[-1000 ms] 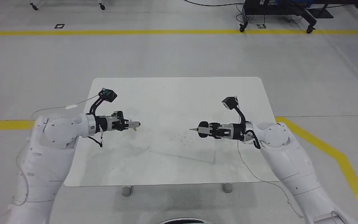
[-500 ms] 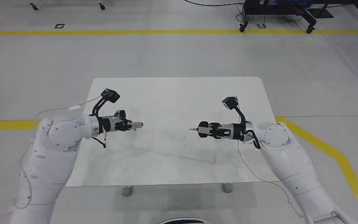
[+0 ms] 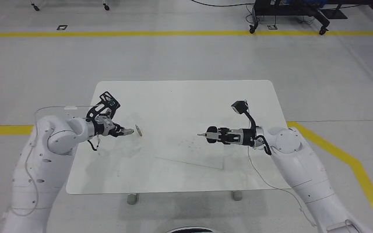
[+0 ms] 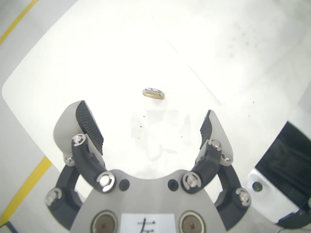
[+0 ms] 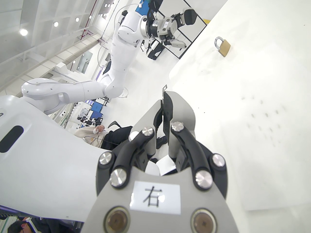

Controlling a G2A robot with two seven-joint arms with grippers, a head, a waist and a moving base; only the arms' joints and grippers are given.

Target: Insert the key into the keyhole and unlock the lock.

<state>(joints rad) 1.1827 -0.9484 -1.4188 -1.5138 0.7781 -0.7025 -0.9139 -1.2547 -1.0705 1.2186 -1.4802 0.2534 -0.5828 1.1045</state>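
A small brass padlock (image 3: pixel 138 130) with a silver shackle stands on the white table (image 3: pixel 175 99), left of the middle. My left gripper (image 3: pixel 124 133) sits just left of it, tilted down. In the left wrist view the fingers (image 4: pixel 90 124) are spread wide, and the padlock (image 4: pixel 153 93) rests on the table a little beyond them, untouched. My right gripper (image 3: pixel 205 135) hovers right of the middle, pointing at the padlock from well apart. It is shut on a thin metal key (image 5: pixel 164 88) that sticks out past its tips (image 5: pixel 167 103). From there the padlock (image 5: pixel 223 45) stands upright.
The table top (image 4: pixel 218 37) bears faint smudges and a thin straight line near its middle. Its left edge runs close behind my left arm, with grey floor and a yellow stripe (image 3: pixel 11 129) beyond. In the right wrist view, my left gripper (image 5: pixel 173 37) hangs past the padlock.
My left gripper drew back to the left and tilted down. The padlock stands on the table. The right arm with the key has kept still.
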